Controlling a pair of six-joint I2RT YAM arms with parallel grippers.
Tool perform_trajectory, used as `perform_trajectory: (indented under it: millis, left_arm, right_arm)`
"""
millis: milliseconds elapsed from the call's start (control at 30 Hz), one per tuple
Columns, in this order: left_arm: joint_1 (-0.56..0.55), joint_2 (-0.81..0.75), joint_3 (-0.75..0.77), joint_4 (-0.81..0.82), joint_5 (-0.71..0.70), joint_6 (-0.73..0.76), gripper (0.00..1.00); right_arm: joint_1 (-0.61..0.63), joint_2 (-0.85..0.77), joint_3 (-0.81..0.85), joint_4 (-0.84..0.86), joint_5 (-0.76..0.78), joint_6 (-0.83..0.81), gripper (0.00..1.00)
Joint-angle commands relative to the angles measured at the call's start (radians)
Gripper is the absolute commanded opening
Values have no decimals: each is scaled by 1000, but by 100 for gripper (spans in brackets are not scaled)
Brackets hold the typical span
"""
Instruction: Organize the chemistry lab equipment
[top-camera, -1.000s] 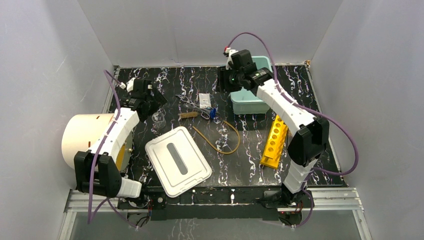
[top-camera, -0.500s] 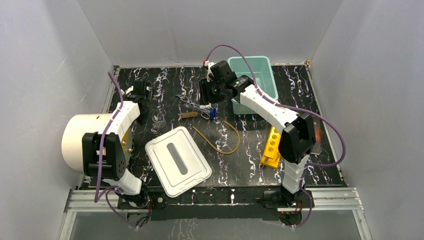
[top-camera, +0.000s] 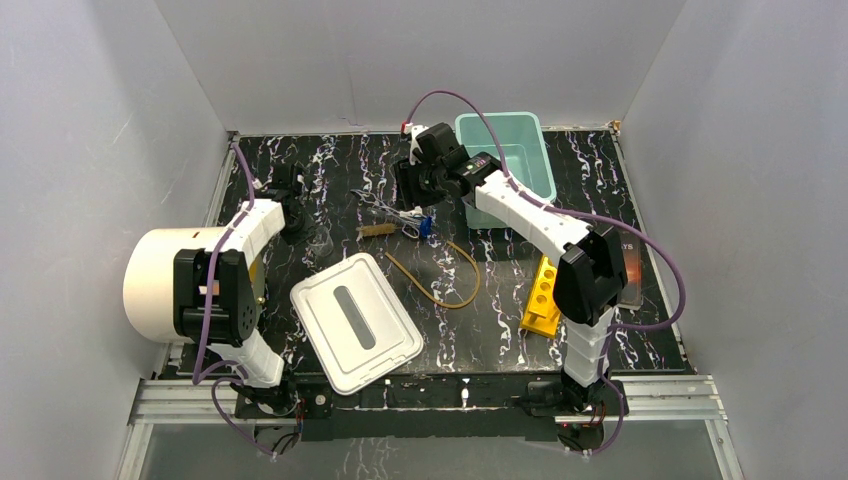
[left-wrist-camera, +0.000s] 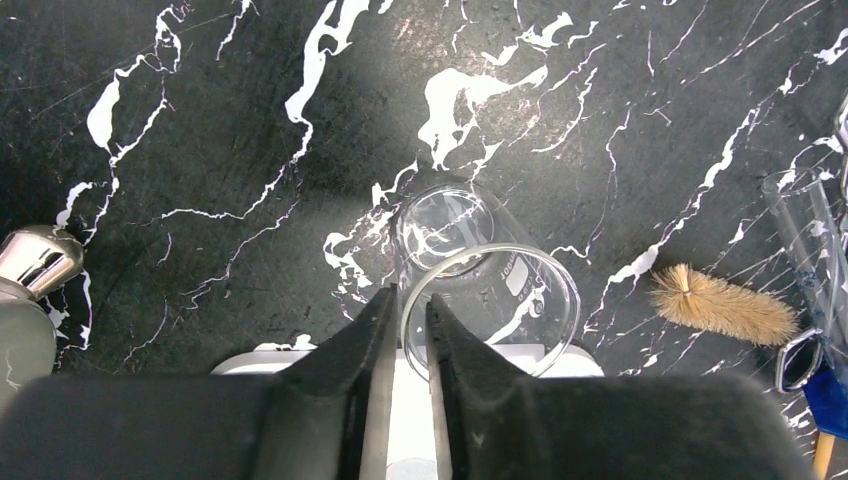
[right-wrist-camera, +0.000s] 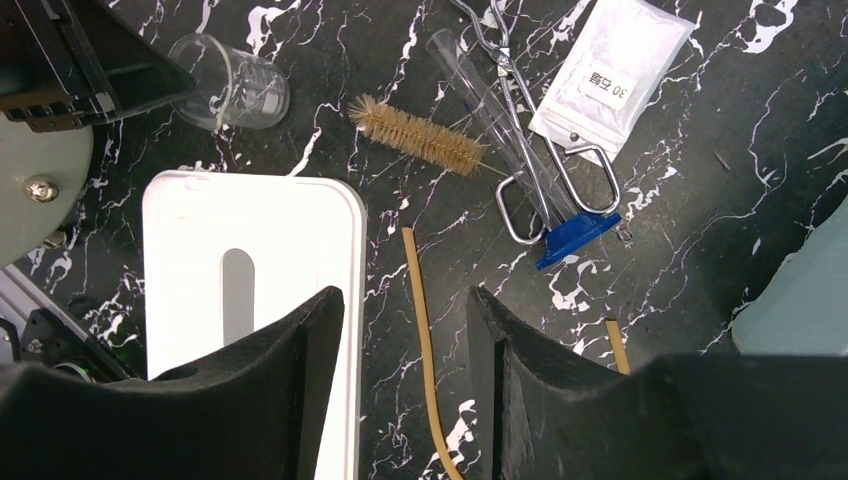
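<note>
Though amber tubing (right-wrist-camera: 413, 270) runs off-frame, left pincer (left-wrist-camera: 410, 300) clamps beaker (left-wrist-camera: 470, 240) rim; right pincer (right-wrist-camera: 405, 300) spread, empty.

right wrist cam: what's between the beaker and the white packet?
In the right wrist view, going from the beaker to the white packet: the brush, then the clear tube and metal tongs, overlapping beside the packet.

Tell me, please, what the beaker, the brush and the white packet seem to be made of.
Beaker: likely clear glass, glossy; the tabletop shows through. Brush: tan bristles, fibre uncertain, matte and fuzzy. White packet: probably plastic film, faintly sheened.
</note>
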Motion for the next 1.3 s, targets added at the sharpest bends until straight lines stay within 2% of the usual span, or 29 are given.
perform_trajectory:
  millis: [0,67,267,433,667,767,867,967,1267]
  left_arm:
    - [6,-6,38,-8,38,64,6]
    - [6,-14,50,-3,80,93,0]
    - [-1,-57,85,16,229,154,0]
    - [-47,-102,115,56,327,147,0]
    - [-167,-118,149,152,326,131,0]
    - [-172,-108,169,164,365,112,0]
    - [-172,-113,176,168,389,118,0]
    - [-177,-125,169,188,435,149,0]
    - [-231,-111,191,193,338,161,0]
  right_arm:
    - [1,-10,11,71,2,-41,58]
    - [2,-14,6,84,-7,-52,58]
    - [1,-4,18,100,-108,-48,63]
    - [1,53,109,71,-171,58,66]
    - [1,132,269,-23,-162,113,66]
    - [-1,124,272,-43,-108,56,67]
    - [-2,69,218,4,-116,-72,67]
    - [-3,17,153,57,-144,-143,72]
    - [8,135,327,-131,20,19,69]
